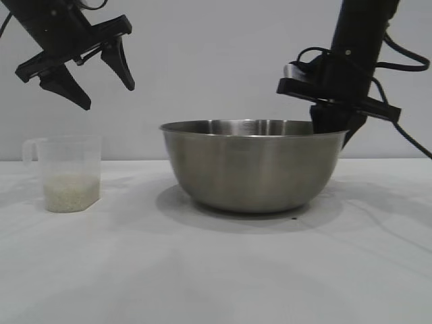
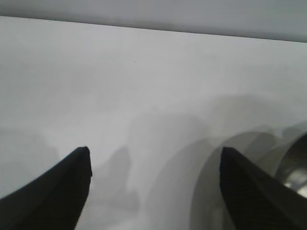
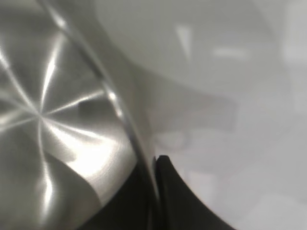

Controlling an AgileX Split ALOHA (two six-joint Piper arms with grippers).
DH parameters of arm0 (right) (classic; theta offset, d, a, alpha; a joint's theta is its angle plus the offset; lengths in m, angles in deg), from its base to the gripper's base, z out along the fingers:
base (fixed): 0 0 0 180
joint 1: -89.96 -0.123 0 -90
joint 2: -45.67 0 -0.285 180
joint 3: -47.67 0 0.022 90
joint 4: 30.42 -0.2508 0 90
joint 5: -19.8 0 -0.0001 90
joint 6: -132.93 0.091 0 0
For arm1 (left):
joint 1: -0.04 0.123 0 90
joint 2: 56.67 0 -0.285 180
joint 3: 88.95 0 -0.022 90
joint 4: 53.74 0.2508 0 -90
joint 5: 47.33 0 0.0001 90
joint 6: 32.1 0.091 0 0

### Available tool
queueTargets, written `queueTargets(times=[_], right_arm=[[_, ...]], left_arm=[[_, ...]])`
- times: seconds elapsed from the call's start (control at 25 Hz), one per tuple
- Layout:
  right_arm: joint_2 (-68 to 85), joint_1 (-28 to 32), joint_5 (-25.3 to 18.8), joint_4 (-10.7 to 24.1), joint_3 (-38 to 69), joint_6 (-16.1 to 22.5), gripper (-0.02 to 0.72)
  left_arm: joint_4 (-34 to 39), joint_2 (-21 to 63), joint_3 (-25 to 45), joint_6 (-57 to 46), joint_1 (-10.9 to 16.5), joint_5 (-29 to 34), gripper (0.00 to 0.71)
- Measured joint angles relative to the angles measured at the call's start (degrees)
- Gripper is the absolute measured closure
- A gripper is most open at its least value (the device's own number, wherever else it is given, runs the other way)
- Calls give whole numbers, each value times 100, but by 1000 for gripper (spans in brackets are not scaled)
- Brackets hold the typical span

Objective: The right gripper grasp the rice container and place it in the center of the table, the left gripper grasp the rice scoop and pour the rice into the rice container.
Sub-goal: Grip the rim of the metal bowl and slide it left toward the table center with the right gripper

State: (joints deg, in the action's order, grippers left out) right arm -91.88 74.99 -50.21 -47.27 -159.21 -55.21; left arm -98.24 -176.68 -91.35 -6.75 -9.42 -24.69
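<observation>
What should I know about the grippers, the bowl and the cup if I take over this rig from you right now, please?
Right gripper: shut on the rim of the steel bowl, one finger inside, one outside.
Left gripper: open, empty, raised above the cup.
The bowl sits on the table, roughly centred. The cup stands upright to its left, with rice in the bottom.
Done: bowl gripped.
Left: release the bowl once it is placed, pick up the cup, pour the rice into the bowl.
</observation>
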Motion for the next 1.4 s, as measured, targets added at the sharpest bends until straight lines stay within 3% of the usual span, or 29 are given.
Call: queueTargets(times=[0.56, 0.6, 0.64, 0.88, 0.96, 1.16, 1.4], right_arm=[[0, -333, 11, -276, 0, -9, 703], [0, -333, 11, -282, 0, -9, 652], [0, -333, 11, -291, 0, -9, 652], [0, -333, 11, -281, -53, -9, 262], [0, -333, -3, -281, -183, -9, 174], [125, -333, -11, -68, -686, 14, 169], [605, -275, -63, 893, -862, 125, 169]], left_arm=[[-9, 0, 0, 4, 0, 0, 179], [-9, 0, 0, 4, 0, 0, 179], [-9, 0, 0, 4, 0, 0, 179], [-9, 0, 0, 4, 0, 0, 179], [-9, 0, 0, 4, 0, 11, 179], [1, 0, 0, 4, 0, 134, 179], [21, 0, 0, 4, 0, 223, 179]])
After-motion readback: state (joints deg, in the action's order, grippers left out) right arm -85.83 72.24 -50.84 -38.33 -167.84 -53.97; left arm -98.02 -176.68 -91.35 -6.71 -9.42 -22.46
